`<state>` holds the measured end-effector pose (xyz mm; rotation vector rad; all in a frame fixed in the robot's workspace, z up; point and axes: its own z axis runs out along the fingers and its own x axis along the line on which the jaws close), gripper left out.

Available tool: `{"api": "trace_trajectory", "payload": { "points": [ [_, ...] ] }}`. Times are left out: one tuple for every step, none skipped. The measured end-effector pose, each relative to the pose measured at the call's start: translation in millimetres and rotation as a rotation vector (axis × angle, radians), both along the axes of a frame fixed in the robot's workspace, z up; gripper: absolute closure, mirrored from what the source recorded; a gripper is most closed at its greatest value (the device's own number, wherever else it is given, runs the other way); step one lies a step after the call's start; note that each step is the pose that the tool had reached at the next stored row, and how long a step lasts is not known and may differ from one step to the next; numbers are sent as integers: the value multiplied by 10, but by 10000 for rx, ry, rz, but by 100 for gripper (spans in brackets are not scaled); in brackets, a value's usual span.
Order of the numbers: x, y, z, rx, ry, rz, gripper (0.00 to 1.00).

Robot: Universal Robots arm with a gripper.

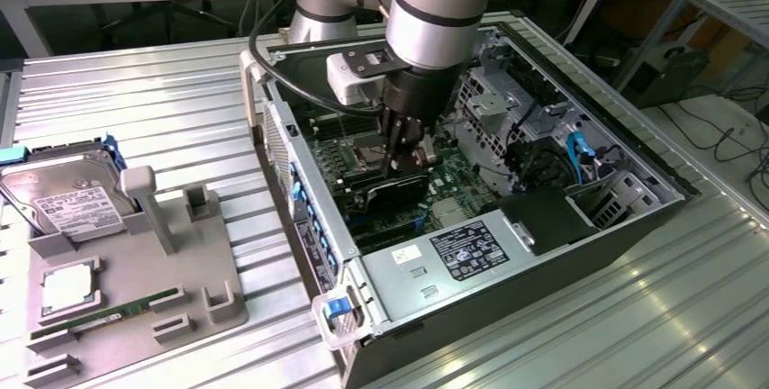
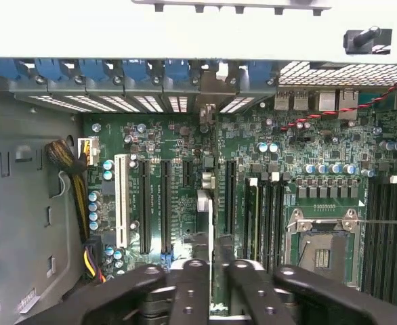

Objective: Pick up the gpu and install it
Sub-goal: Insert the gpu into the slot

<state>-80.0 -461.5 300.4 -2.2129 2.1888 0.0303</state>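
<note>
My gripper is clenched on the top edge of the gpu, which stands on edge between my fingers, running straight down from them to the green motherboard. Its black fan shroud hangs just below my jaws inside the open computer case. Empty black slots flank the card on both sides. Well outside the case sits a hard drive on a grey holder.
</note>
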Motion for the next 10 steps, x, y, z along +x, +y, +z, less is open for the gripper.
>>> {"api": "trace_trajectory", "payload": {
  "points": [
    [0, 0, 0, -1, 0, 0, 85],
    [0, 0, 0, -1, 0, 0, 85],
    [0, 0, 0, -1, 0, 0, 89],
    [0, 0, 0, 0, 0, 0, 89],
    [0, 0, 0, -1, 0, 0, 89],
    [0, 0, 0, -1, 0, 0, 89],
    [0, 0, 0, 0, 1, 0, 89],
    [0, 0, 0, -1, 0, 0, 89],
    [0, 0, 0, -1, 1, 1, 89],
    [0, 0, 0, -1, 0, 0, 89]
  ]
}}
